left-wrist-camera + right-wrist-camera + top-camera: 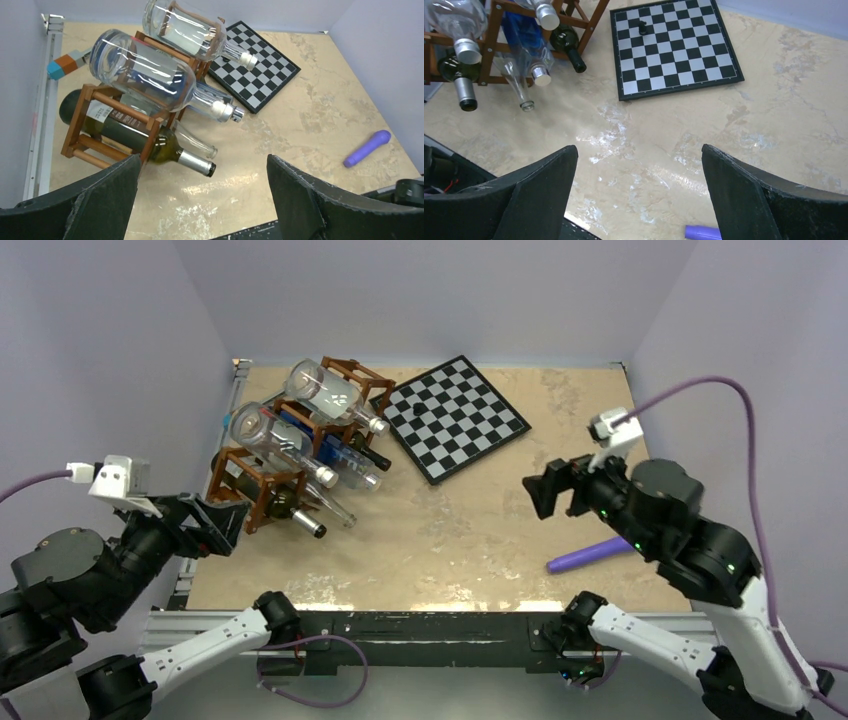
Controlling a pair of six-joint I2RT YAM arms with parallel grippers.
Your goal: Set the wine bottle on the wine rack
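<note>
Since the left gripper (202,172) and right gripper (639,160) both stand apart and empty, the bottle (165,150) looks delivered; I'd back the left arm off toward 7 o'clock, clear of the jutting necks; the bottle lies in the rack's (76,121) nearest bottom cell, at the table's 10 o'clock; seen from above, its long axis runs 10-to-4, neck toward 4.

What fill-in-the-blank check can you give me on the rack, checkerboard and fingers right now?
The dark green wine bottle lies in the ____ row of the wine rack.
The lone piece on the checkerboard is coloured ____.
The purple cylinder lies nearest the ____ arm.
The left fingers and right fingers are both ____, holding nothing.
Missing: bottom; black; right; open.
</note>
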